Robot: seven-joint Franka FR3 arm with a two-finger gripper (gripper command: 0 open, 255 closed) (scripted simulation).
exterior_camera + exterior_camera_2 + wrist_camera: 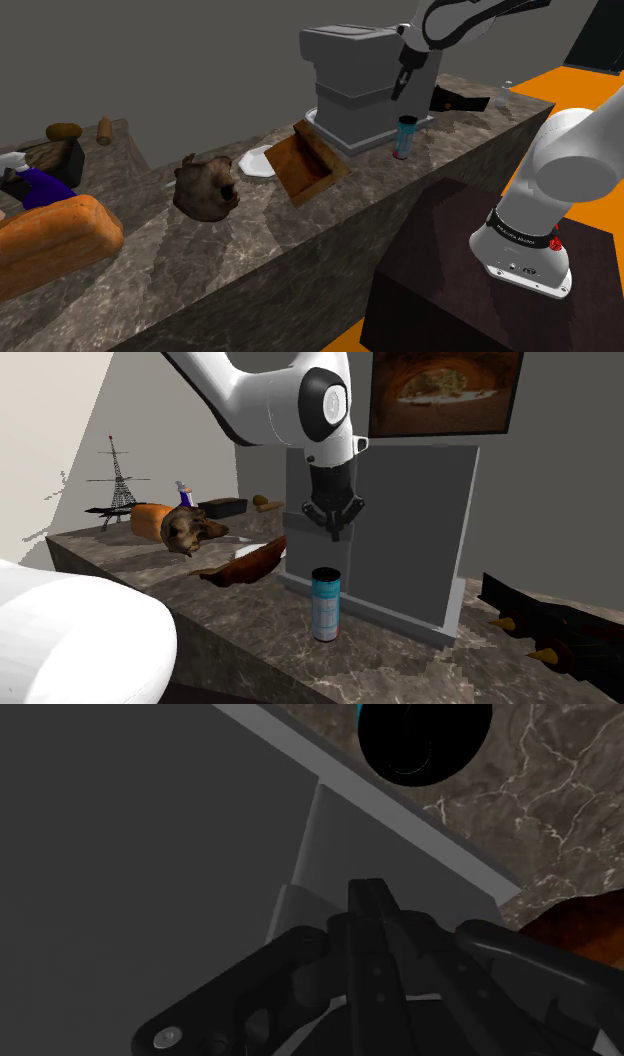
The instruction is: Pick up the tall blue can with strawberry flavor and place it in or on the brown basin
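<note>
Can (404, 137) (327, 604) upright on counter (420, 185), just beside grey machine (355, 85), gripper (401, 84) (335, 530) (370, 899) higher up, fingers pressed together, empty, brown basin (308, 163) (245, 564) near can, not touching.

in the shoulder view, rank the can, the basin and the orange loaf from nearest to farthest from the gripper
1. Can, standing on the counter just below the gripper.
2. Basin, to the shoulder view's left of the can.
3. Loaf, far along the counter at the shoulder view's left edge.
</note>
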